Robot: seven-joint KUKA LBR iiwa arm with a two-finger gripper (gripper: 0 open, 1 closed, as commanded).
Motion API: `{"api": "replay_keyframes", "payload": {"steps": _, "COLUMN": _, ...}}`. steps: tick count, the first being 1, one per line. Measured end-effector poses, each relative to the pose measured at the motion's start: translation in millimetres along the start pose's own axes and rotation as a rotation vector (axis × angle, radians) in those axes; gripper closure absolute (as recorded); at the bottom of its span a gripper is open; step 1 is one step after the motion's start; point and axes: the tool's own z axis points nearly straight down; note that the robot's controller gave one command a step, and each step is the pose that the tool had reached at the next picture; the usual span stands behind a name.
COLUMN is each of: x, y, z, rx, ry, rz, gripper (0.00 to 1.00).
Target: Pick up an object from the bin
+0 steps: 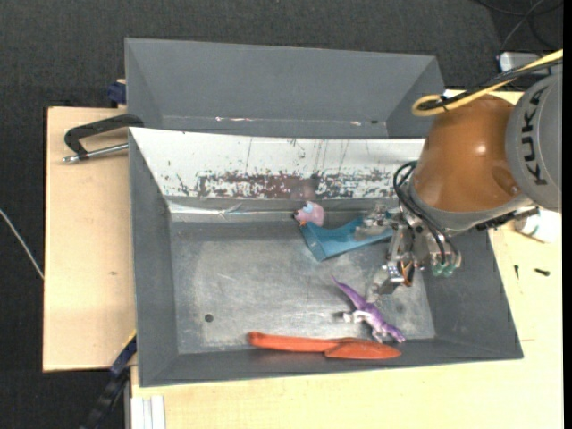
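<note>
Camera view: our hand (391, 282) sits low in the right part of the grey bin (259, 275), between a teal piece and a purple toy.

We see the hand hanging under the arm's orange cover (465, 164), close to the bin floor. We cannot tell whether it is spread or pressed together. The nearest thing is a thin purple toy (366, 313) with small limbs, lying on the floor just below the hand toward the near wall; whether they touch we cannot tell. On the far side, a flat teal piece (335, 238) leans by the back wall with its right end reaching up beside the wrist cables. A small pink thing (310, 213) rests at its upper left end. A long orange strip (322, 345) lies along the near wall, just beneath the purple toy.
</note>
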Motion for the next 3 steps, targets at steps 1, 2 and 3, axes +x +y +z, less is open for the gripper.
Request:
{"api": "replay_keyframes", "payload": {"steps": 1, "x": -45.3, "y": -10.6, "z": 42.6, "rx": -0.001, "ry": -0.013, "rz": -0.109, "gripper": 0.00}}
{"api": "replay_keyframes", "payload": {"steps": 2, "x": -50.7, "y": -9.3, "z": 39.1, "rx": -0.001, "ry": -0.030, "rz": -0.129, "gripper": 0.00}}
{"api": "replay_keyframes", "payload": {"steps": 3, "x": -70.2, "y": -20.4, "z": 33.5, "rx": -0.001, "ry": -0.011, "rz": -0.127, "gripper": 0.00}}
